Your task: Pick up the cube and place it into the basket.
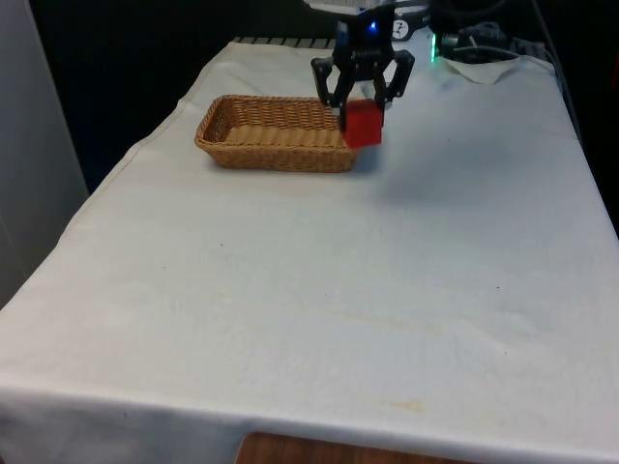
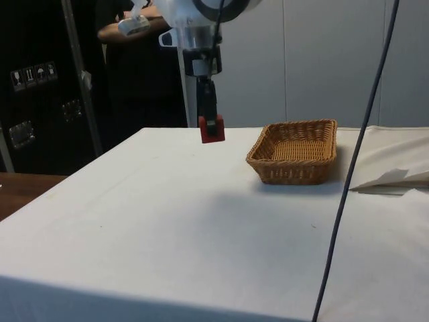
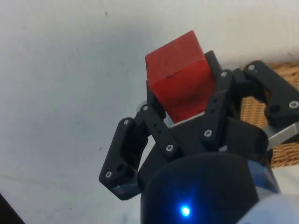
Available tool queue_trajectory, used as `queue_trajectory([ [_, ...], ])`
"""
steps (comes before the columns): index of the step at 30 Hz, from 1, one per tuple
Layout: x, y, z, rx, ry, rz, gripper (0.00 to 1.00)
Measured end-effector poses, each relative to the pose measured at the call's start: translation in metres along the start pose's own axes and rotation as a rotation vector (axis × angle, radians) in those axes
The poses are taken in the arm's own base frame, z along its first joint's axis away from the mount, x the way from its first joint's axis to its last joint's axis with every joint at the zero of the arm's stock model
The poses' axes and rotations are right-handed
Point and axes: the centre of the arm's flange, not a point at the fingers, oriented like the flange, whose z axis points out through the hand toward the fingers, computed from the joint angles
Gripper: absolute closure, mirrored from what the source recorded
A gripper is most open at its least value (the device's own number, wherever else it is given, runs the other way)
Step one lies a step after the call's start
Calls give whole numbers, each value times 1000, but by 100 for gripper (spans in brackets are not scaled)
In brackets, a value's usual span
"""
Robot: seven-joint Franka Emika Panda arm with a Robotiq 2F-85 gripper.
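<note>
A red cube (image 1: pixel 364 124) hangs in the air, held by my black gripper (image 1: pixel 362 114), which is shut on it. In the side view the cube (image 2: pixel 212 129) floats well above the white cloth, to the left of the woven basket (image 2: pixel 295 153). From the front, the cube sits just off the right end of the basket (image 1: pixel 276 135), near its rim. The wrist view has the cube (image 3: pixel 180 79) pinched between the fingers (image 3: pixel 156 100), with a corner of the basket (image 3: pixel 261 121) beside them.
The basket rests far back on the table (image 1: pixel 319 290). A crumpled white cloth and cables (image 1: pixel 484 58) lie at the far right corner. A person (image 2: pixel 134 27) stands behind the table in the side view. A cable (image 2: pixel 355 161) hangs across that view.
</note>
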Motion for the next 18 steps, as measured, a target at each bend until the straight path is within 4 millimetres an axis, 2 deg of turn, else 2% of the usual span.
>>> queue_trajectory([
  [13,-45,0,-10,24,4,5,97],
  [18,-54,0,-12,31,9,2,97],
])
